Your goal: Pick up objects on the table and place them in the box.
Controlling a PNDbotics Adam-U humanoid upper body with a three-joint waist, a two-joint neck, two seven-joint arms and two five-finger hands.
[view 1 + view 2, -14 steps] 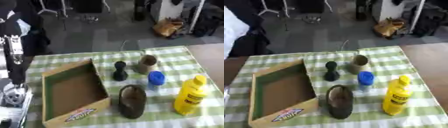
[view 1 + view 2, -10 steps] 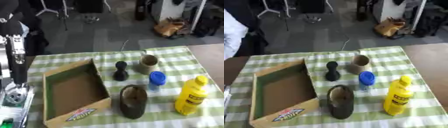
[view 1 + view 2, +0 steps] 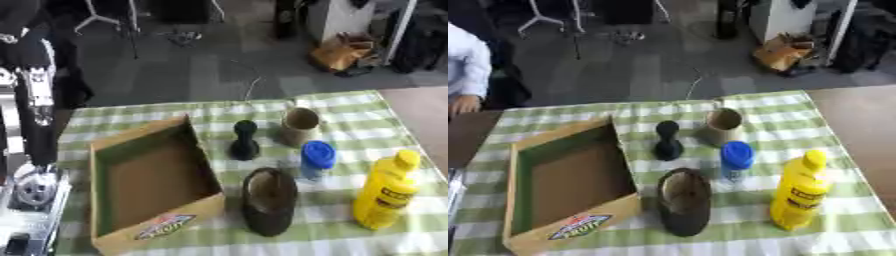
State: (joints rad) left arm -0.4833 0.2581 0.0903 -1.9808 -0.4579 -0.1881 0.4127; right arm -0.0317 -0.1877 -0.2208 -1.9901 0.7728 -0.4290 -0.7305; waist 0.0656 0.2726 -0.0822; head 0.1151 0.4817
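A: Where do we stand with the task?

B: At the very start, we judge. The box [image 3: 570,190] lies empty on the left of the desk [image 3: 623,112], and all five things sit to its right: a dark pot [image 3: 684,200] just beside the box's near corner, a black dumbbell-shaped piece [image 3: 667,141] behind it, a tan cup [image 3: 723,126] standing upright, a blue-lidded bottle [image 3: 737,159], and a yellow squeeze bottle [image 3: 800,192] standing upright near the right edge.

A: And our robot hand?

B: No fingers can be made out in either view, so we cannot tell whether they are spread or curled. Only black and silver machinery appears at the left edge of the left eye view.

A: What does the next move call for?

B: We'd bring one hand in over the cloth. The pot is nearest the box, so it looks the shortest carry.

A: The surroundings?

B: A green-and-white checked cloth covers the desk; beyond lies grey floor with stands and bags.
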